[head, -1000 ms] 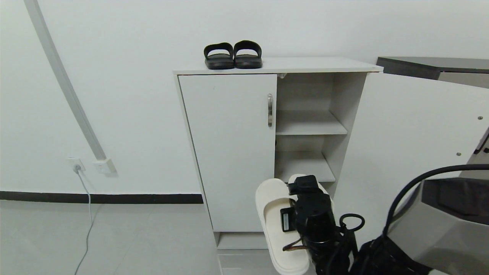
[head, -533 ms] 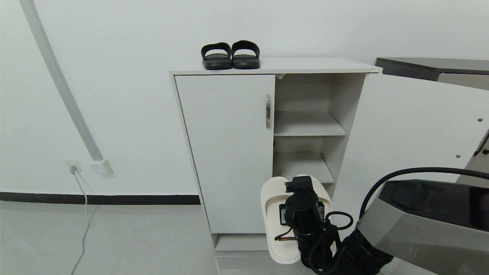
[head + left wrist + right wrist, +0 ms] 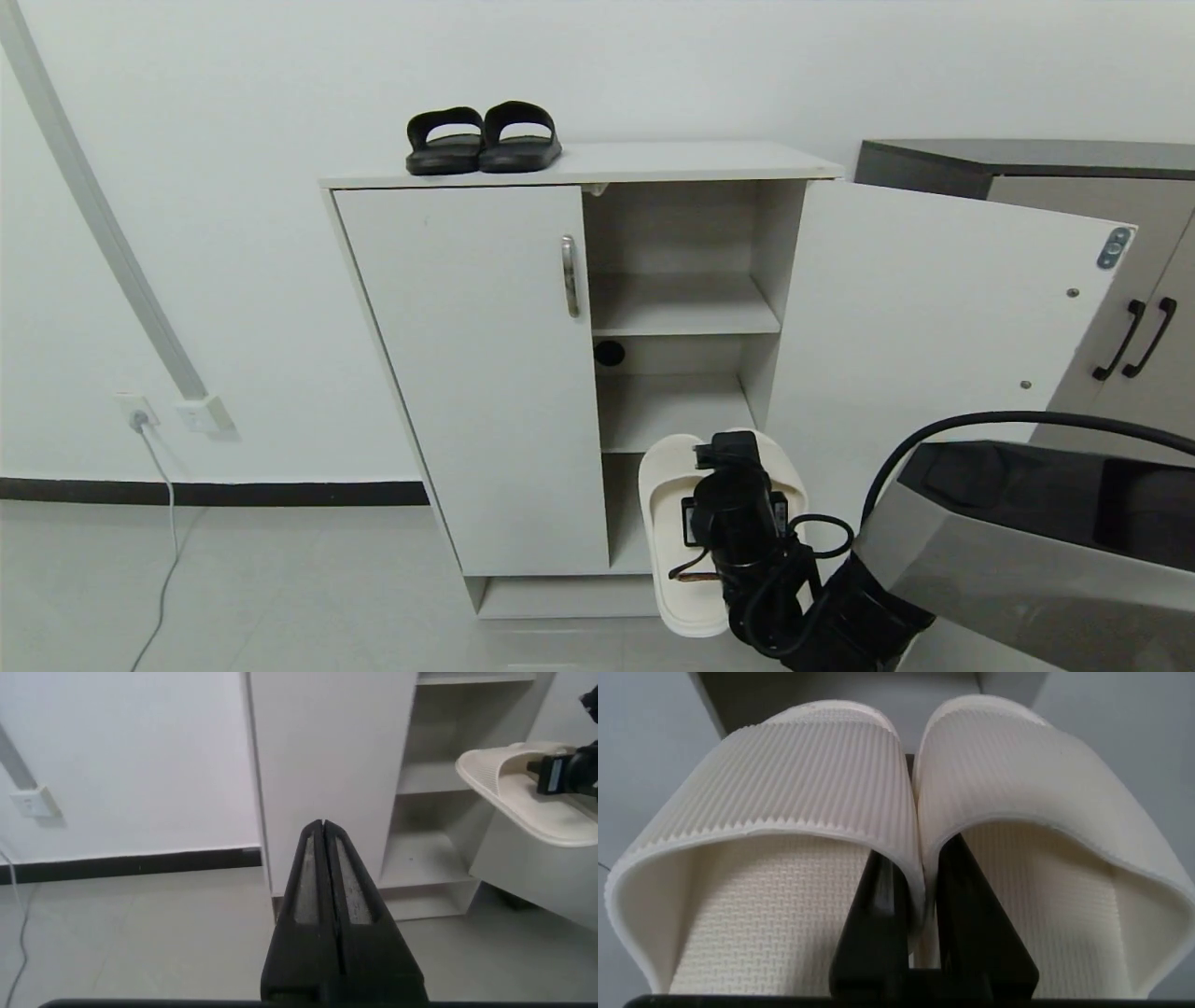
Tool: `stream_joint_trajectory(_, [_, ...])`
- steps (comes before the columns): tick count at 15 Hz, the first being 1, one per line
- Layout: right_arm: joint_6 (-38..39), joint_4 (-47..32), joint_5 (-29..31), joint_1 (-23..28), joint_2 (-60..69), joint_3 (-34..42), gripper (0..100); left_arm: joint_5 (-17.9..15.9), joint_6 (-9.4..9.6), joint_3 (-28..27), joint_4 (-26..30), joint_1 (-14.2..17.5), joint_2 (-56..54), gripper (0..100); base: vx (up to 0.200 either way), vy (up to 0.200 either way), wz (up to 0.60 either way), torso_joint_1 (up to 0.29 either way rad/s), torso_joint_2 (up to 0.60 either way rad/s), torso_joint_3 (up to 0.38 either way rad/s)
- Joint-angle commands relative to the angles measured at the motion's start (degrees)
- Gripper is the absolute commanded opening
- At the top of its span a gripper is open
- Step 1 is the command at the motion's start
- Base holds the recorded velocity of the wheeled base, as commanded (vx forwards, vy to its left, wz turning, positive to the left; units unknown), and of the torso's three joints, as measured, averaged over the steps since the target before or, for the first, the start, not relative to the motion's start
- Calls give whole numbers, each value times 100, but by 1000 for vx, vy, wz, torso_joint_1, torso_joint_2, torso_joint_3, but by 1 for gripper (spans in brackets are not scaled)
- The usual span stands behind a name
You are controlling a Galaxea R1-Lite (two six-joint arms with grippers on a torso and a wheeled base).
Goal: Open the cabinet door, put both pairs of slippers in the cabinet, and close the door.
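The right pincer (image 3: 734,459) is clamped on the pair of cream slippers (image 3: 674,523). Its two fingers (image 3: 878,910) press the inner edges of both straps together, so the pair hangs side by side, soles level, toes toward the cabinet (image 3: 579,175). The slippers are held in the air just in front of the cabinet's open right half, at the height of its lowest compartment and below the two shelves (image 3: 683,319).

The right door (image 3: 934,327) stands swung wide open. The left door (image 3: 467,373) is closed, its metal handle (image 3: 569,276) at its inner edge. The black slippers (image 3: 483,140) sit as a pair on the cabinet's top, over the closed door.

The left pincer (image 3: 322,873) is low above the floor (image 3: 140,924) before the closed door, its fingers pressed together with nothing between them.
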State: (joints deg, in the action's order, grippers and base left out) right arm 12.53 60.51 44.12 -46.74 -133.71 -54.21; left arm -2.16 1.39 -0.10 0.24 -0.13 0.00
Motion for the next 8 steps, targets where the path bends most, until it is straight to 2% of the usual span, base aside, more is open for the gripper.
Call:
stream_joint_trajectory(1, [-14,4,-44,-11,-129,-107,0,-4,2,1,2,-4,18,0,0,0,0,0,0,0])
stream_joint_trajectory(8, [-32,13,-61,-19,-200,-230,0,5,2,1,2,-4,18,0,0,0,0,0,0,0])
